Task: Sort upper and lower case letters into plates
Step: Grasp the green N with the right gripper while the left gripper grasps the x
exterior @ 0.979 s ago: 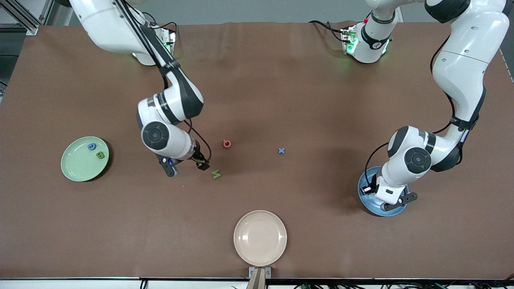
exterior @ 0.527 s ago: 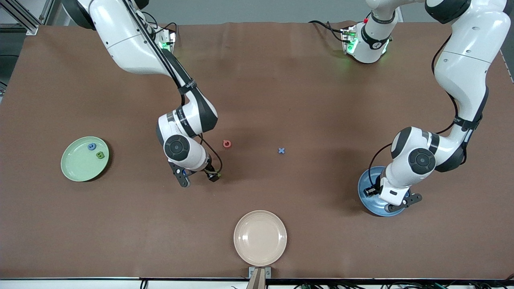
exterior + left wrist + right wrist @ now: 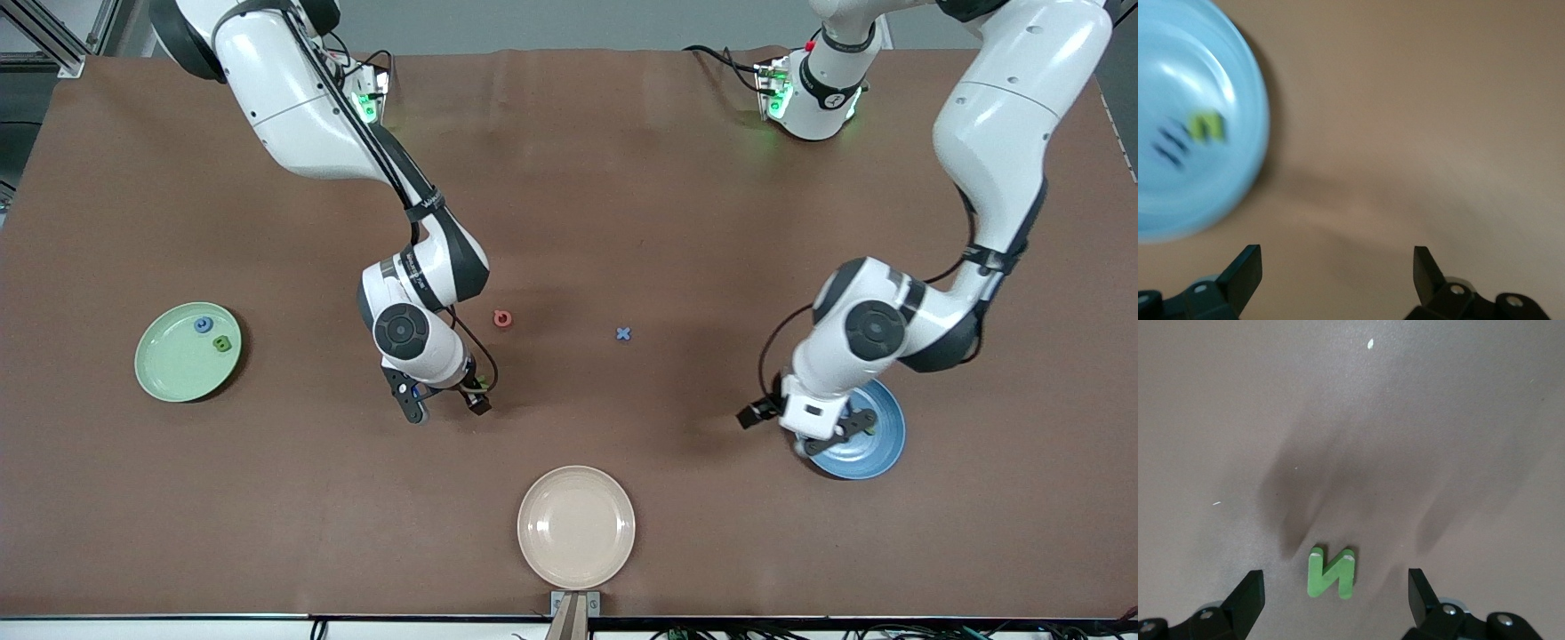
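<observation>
My right gripper (image 3: pixel 444 404) is open and low over the table, its fingers either side of a green letter N (image 3: pixel 1331 573) that lies flat on the brown mat. My left gripper (image 3: pixel 813 434) is open and empty, over the edge of the blue plate (image 3: pixel 880 436) on the side toward the table's middle. The blue plate (image 3: pixel 1191 80) holds a green letter (image 3: pixel 1208 127) and a dark blue letter (image 3: pixel 1171 143). The mint green plate (image 3: pixel 173 369) holds a blue letter (image 3: pixel 204 325) and a green letter (image 3: pixel 222 343). A pinkish-red letter (image 3: pixel 503 318) and a blue x (image 3: pixel 623 333) lie mid-table.
A cream-beige plate (image 3: pixel 576 526) sits at the table's edge nearest the front camera, with nothing in it. The mint plate is at the right arm's end of the table, the blue plate at the left arm's end.
My right gripper has moved over the green N and come down around it. My left gripper has swung off the blue plate toward the table's middle.
</observation>
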You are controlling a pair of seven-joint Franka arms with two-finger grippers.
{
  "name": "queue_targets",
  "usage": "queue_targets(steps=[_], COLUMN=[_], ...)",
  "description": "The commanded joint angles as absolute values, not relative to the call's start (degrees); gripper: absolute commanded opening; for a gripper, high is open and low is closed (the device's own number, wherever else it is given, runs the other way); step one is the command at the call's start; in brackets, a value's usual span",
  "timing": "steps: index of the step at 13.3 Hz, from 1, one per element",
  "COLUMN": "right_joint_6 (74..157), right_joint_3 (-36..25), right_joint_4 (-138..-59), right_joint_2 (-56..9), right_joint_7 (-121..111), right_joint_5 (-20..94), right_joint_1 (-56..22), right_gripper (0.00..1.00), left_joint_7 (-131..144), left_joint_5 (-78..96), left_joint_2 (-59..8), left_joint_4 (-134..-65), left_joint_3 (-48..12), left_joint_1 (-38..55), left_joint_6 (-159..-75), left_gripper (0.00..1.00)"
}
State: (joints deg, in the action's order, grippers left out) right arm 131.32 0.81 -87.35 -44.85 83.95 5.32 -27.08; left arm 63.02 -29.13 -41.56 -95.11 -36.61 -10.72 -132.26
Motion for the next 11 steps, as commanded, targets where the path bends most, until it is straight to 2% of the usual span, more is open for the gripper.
queue_targets(steps=[1, 9, 11], right_joint_6=[131.31, 131.22, 131.22], right_joint_3=[0.0, 0.0, 0.0], right_joint_4=[-85.34, -84.9, -84.9], right_joint_2=[-46.84, -47.72, -47.72], right_joint_7=[86.48, 86.4, 86.14], right_joint_5=[4.13, 4.22, 4.13], right_joint_1=[-28.3, -28.83, -28.74], right_gripper=[0.79, 0.5, 0.43], left_joint_7=[70.73, 79.63, 79.54], left_joint_5=[-29.53, -30.06, -30.06], left_joint_2=[-40.78, -44.2, -44.91], left_joint_4=[-97.11, -98.53, -98.44], left_joint_3=[-36.3, -35.24, -34.2], left_joint_1=[-4.86, 6.85, 9.39], left_joint_6=[-131.75, -135.88, -136.76], left_gripper=[1.0, 0.98, 0.92])
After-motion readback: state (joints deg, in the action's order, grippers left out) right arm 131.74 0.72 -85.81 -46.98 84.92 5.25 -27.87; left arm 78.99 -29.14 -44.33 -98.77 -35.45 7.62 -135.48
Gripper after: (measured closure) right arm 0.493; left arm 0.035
